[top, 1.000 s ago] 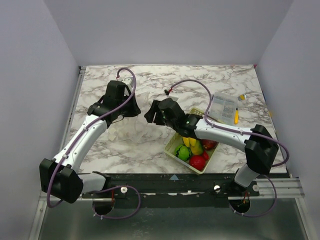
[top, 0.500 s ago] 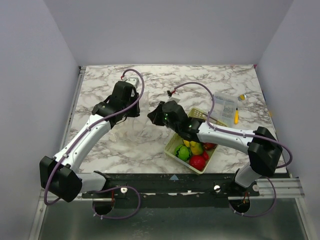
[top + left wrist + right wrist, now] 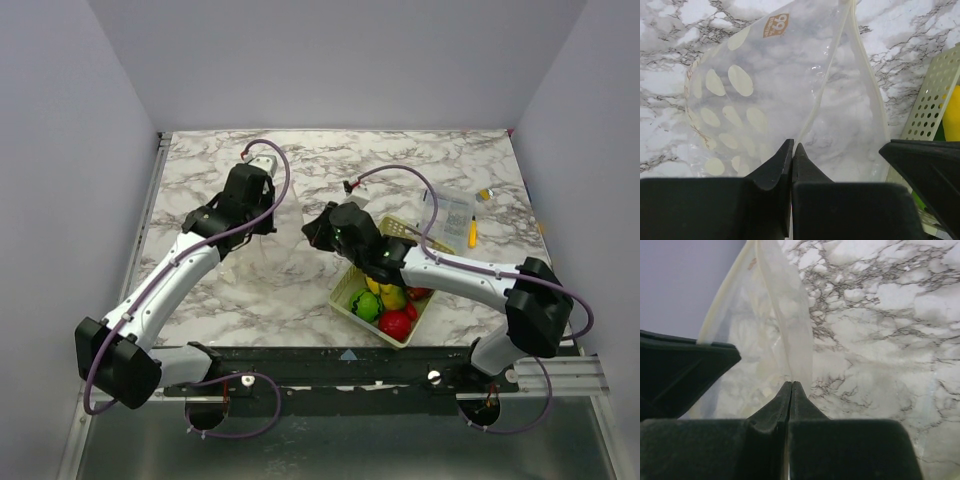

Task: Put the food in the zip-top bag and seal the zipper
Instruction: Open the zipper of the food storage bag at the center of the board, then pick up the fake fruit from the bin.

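The bag (image 3: 765, 95) is pinched by the tightly closed left claw (image 3: 792, 148) and right claw (image 3: 791, 385), probably so its mouth can be opened for the food (image 3: 395, 323) in the basket (image 3: 343, 290).

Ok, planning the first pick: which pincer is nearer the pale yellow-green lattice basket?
Right. The right pincer sits just up-left of the pale yellow-green lattice basket; the left pincer is farther left.

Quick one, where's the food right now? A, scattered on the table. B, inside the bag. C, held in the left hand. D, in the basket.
D: the food lies piled in the basket, and the see-through bag shows nothing inside it.
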{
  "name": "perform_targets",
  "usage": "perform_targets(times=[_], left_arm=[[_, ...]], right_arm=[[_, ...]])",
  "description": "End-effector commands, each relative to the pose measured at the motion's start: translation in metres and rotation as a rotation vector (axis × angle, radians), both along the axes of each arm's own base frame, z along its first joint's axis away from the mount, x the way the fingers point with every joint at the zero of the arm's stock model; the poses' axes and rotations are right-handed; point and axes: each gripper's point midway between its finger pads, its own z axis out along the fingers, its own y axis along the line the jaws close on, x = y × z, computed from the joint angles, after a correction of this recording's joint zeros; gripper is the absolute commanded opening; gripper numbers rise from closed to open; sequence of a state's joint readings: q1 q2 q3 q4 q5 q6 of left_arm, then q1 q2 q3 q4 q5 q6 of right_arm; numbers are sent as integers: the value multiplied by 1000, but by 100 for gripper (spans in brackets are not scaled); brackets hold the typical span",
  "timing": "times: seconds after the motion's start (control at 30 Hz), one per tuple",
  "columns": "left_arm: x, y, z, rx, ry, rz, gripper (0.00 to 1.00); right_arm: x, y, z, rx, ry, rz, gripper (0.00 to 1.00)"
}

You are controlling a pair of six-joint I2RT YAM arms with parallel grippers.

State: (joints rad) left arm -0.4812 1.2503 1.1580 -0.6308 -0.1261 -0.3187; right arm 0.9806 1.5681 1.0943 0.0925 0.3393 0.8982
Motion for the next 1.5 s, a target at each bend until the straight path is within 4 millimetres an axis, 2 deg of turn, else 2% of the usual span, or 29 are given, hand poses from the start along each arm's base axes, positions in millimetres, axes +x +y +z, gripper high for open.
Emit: perform_targets(times=[0.0, 0.13, 0.27, 0.43, 0.57, 0.6, 0.7, 0.8, 0.93, 1.03, 1.1, 1.17, 1.3, 1.47], left_arm=[[2, 9, 25, -8, -86, 52, 0], [2, 17, 29, 1, -104, 90, 0], [2, 12, 27, -13, -94, 75, 0], [2, 6, 25, -36, -90, 49, 0], [2, 0, 20, -44, -62, 34, 0], [2, -1, 19, -48, -58, 34, 0], [3, -1, 17, -50, -51, 38, 0], [3, -3, 17, -55, -46, 36, 0], [1, -5, 18, -69, -41, 29, 0], [0, -9, 19, -86, -37, 15, 0], [-1, -11, 19, -96, -29, 5, 0], [-1, -14, 18, -103, -21, -7, 0], [-3, -18, 16, -109, -5, -24, 0], [-5, -19, 17, -114, -5, -36, 0]], right_arm=[[4, -36, -9, -95, -12, -124, 0], [2, -60, -29, -192, 9, -192, 0], [2, -62, -34, -230, 4, -179, 0], [2, -55, -30, -262, -3, -128, 1], [-5, -50, -17, -267, 9, -75, 8], [-8, -52, -13, -267, 17, -71, 14], [-15, -67, 5, -260, 8, -85, 34], [-22, -96, 22, -289, -11, -135, 39], [-36, -144, 19, -349, -5, -226, 49], [-47, -170, 5, -366, -2, -261, 61], [-50, -178, -1, -377, 0, -270, 69], [-51, -179, -1, -384, -3, -268, 72], [-49, -182, -7, -416, -1, -282, 73], [-51, -187, -32, -463, 36, -288, 73]])
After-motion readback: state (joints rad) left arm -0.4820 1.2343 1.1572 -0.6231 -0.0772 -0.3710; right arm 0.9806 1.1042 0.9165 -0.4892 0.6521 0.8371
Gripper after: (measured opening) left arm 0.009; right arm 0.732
